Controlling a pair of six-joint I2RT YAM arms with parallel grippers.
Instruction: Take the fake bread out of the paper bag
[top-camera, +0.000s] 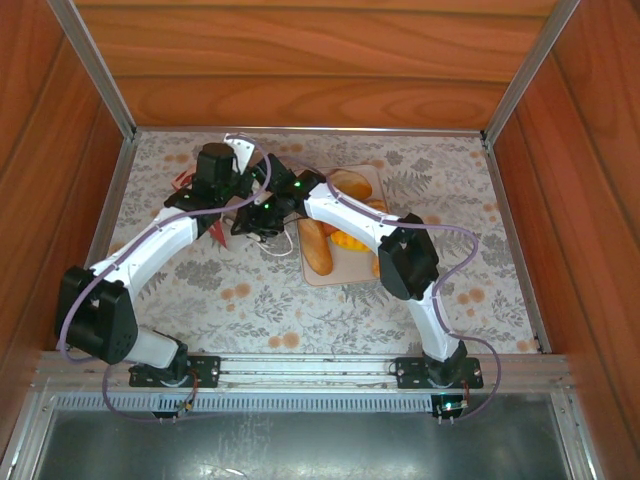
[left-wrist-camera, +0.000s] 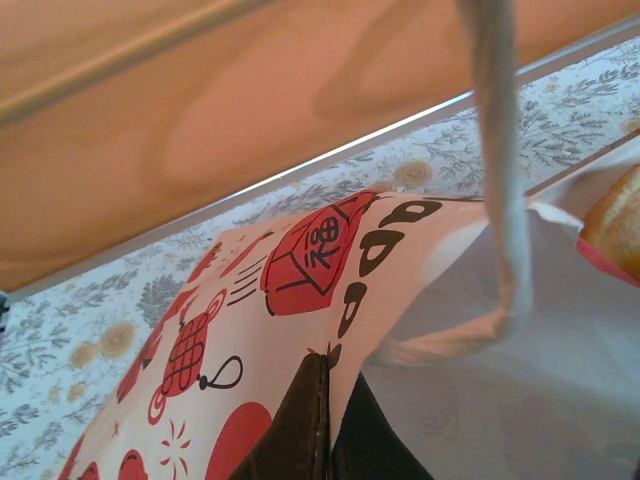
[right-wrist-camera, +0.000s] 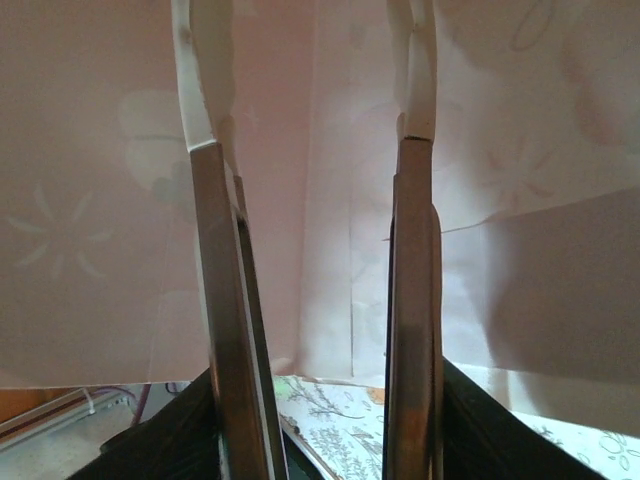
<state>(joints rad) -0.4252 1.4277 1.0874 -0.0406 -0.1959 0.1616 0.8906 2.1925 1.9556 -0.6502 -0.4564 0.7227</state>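
Fake bread (top-camera: 317, 247) lies on the beige tray (top-camera: 335, 278), just right of the frame's centre. The paper bag (left-wrist-camera: 300, 270) sits to its upper left, its rim pinched in the closed left gripper (left-wrist-camera: 328, 405). The right gripper (right-wrist-camera: 310, 80) reaches inside the bag, jaws partly apart and empty.

My right end effector (right-wrist-camera: 312, 110) sits inside the paper bag (left-wrist-camera: 300, 270); to its right, fake bread (top-camera: 317, 248) lies on a tray (top-camera: 335, 272).
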